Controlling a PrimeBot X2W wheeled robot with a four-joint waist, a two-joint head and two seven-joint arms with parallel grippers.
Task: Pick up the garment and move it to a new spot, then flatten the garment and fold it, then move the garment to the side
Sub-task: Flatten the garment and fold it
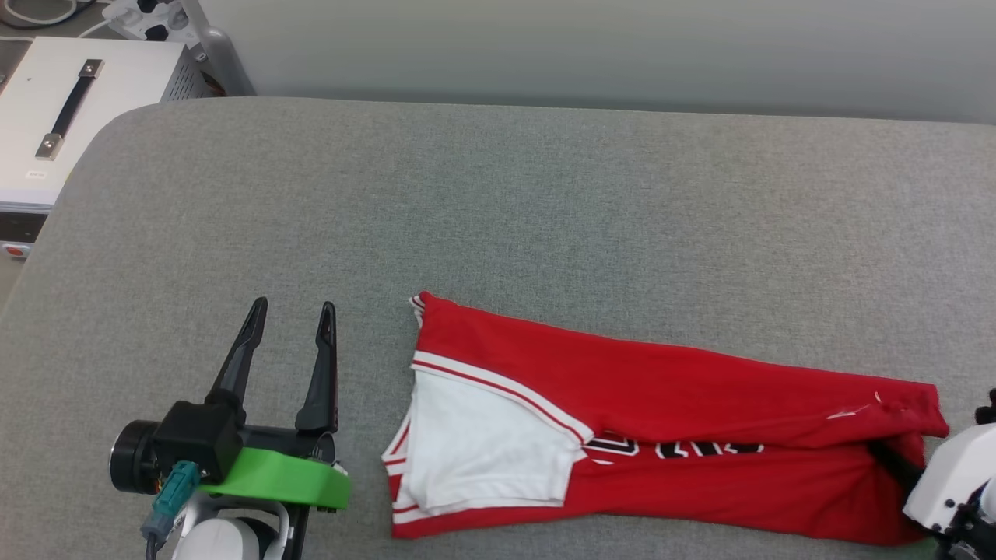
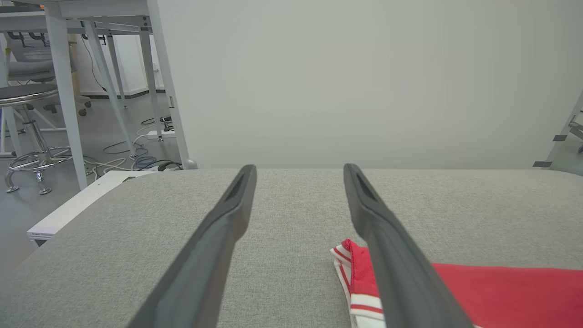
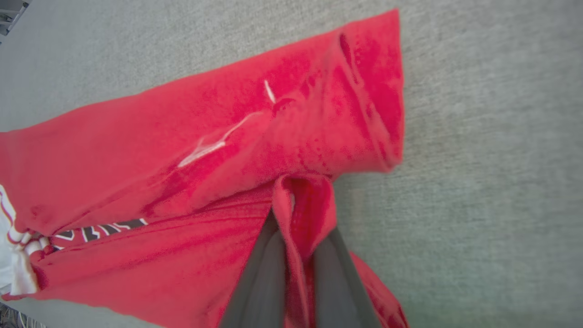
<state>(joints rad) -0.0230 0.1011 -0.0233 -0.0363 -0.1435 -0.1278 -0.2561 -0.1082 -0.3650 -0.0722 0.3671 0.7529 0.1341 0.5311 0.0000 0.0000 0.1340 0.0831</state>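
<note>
Head view: the garment (image 1: 661,404) lies as a long red band along the near edge of the desk (image 1: 498,194), white sleeve end toward my left, hem end at my right. The left gripper (image 1: 294,305) hovers just beside the sleeve end, jaws spread wide and empty. The right gripper (image 1: 893,459) reaches into the hem end.

Left wrist view: both fingers frame bare grey cloth, and the striped corner of the garment (image 2: 353,269) sits just beside the right-hand finger, not between them.

Right wrist view: the jaws are pinched tight on a raised ridge of red fabric (image 3: 300,205) at the hem end. I can't tell whether every layer is caught.

I judge this as the start of a lift or drag, so I'd raise slowly, watch for a layer sliding out, and bring the left jaws onto the sleeve end so the cloth doesn't bunch.

The desk is padded in grey weave with rounded corners, likely grippy under dragged fabric. A pale wall (image 1: 591,47) stands behind, a white case (image 1: 70,117) off the far left corner, and a stool (image 2: 27,95) and cables (image 2: 132,159) sit on the floor beyond
</note>
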